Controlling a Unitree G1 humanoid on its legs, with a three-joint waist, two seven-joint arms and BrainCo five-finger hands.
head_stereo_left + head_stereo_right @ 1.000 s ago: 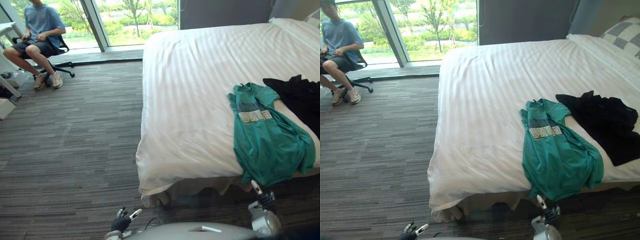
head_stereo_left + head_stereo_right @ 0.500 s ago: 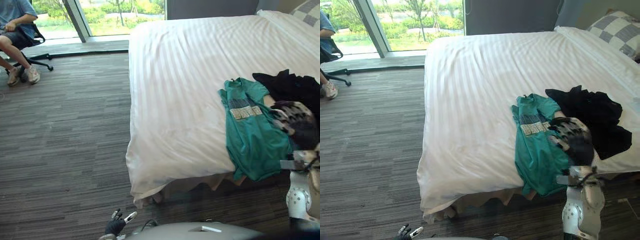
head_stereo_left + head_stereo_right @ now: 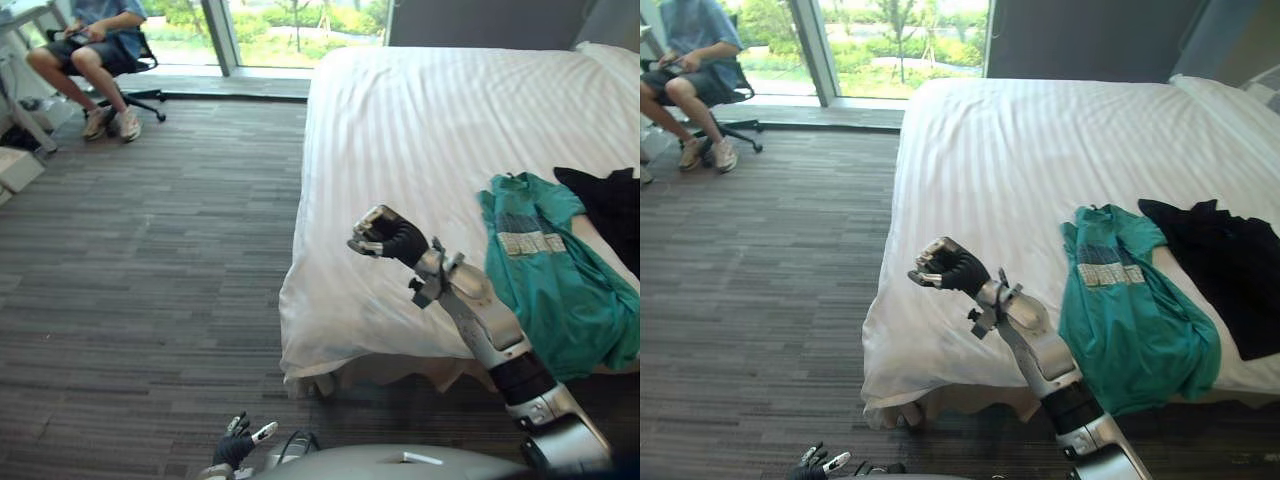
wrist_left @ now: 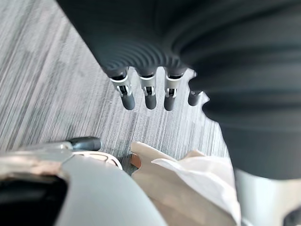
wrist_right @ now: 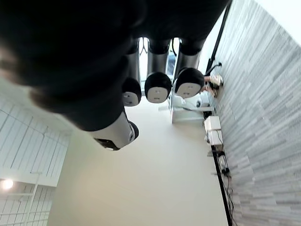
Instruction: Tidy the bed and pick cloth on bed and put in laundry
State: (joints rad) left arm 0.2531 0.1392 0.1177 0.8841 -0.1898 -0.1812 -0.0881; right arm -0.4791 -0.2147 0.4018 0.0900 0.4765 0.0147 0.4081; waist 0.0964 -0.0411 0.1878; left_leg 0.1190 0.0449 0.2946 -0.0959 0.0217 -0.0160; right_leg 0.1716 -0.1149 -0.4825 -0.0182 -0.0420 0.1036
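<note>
Green shirt (image 3: 552, 275) waiting on the bed (image 3: 400, 140), with the right robot hand (image 3: 385, 236) empty beside it.

The shirt lies flat near the foot of the bed. Its long axis runs from the collar, further up the sheet, down to the hem, which hangs over the foot edge. A black cloth (image 3: 1225, 265) lies just beyond it on the robot's right. The right robot hand is the nearer one. It sits above the bed's near corner with the forearm angled up and its fingers curled into a loose fist around nothing, and the shirt lies off to its right. To reach the shirt it would likely need to swing right and uncurl. The left robot hand (image 3: 240, 446) hangs low over the floor (image 3: 150, 280), well away, with its fingers relaxed and holding nothing.
</note>
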